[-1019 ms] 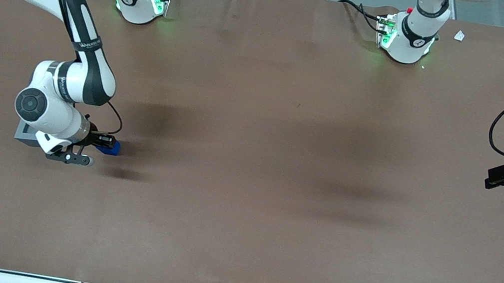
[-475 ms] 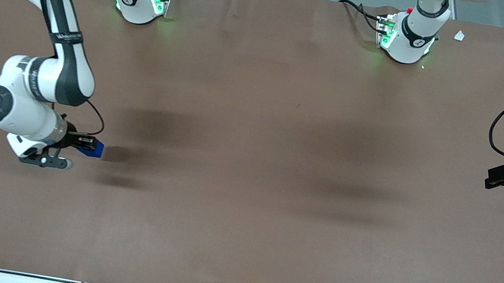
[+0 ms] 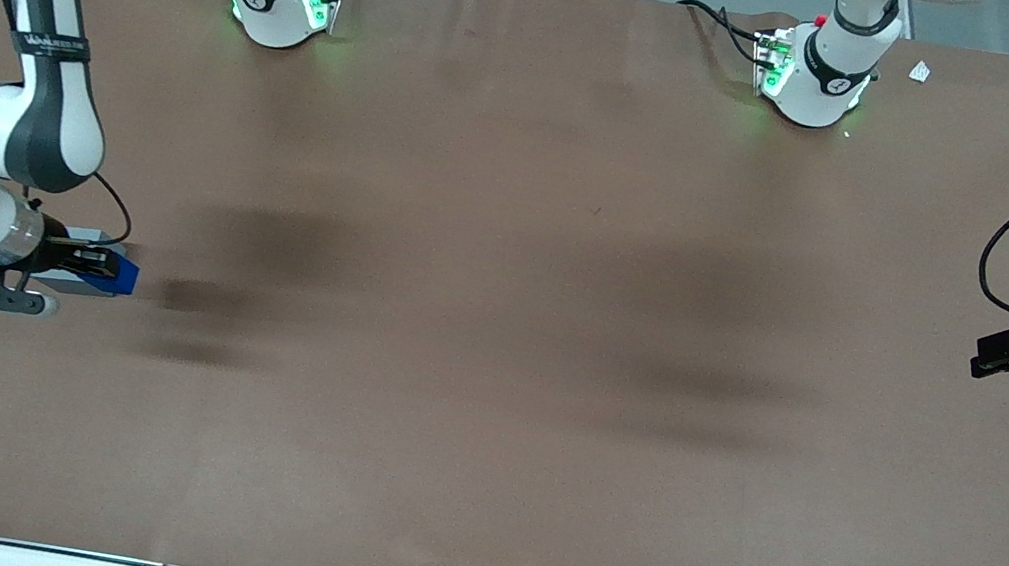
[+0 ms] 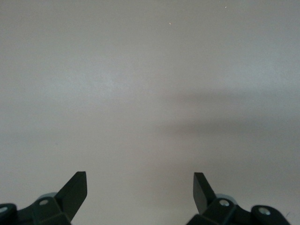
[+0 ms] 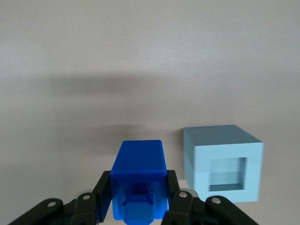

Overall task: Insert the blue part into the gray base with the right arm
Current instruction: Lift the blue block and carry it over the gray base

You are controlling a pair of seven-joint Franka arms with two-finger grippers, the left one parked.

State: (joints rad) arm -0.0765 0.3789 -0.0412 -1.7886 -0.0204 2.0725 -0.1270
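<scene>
Carried toward the working arm's table end, gripper (image 3: 94,267) clamps blue part (image 5: 139,179) beside gray base (image 5: 222,161), stub facing the wrist camera.

1. The small bright blue plastic block (image 5: 138,180) is clamped in the right arm's black two-finger pincer (image 5: 139,199), above the counter.
2. The light gray cube-like base (image 5: 222,161) sits beside it, recess empty.
</scene>
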